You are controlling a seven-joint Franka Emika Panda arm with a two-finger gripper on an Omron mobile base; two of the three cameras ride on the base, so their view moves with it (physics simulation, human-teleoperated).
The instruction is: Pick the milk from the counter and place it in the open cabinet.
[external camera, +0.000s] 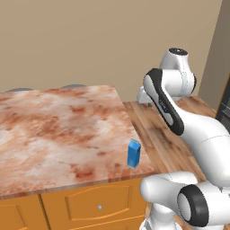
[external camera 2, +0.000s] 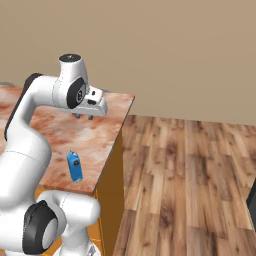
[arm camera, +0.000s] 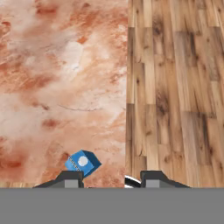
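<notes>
Blue milk (external camera: 134, 153) is seen upright near the counter (external camera: 54, 130) edge, below and behind the gripper (external camera 2: 83, 116), whose jaws are open and empty.

Arm folded high, gripper (external camera 2: 83, 116) pointing down, jaws open, empty.

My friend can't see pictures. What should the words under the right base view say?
A small blue milk carton stands upright near the front corner of a reddish marbled counter. A white robot arm's gripper hangs above the counter, apart from the carton, with plank floor to the right.
</notes>
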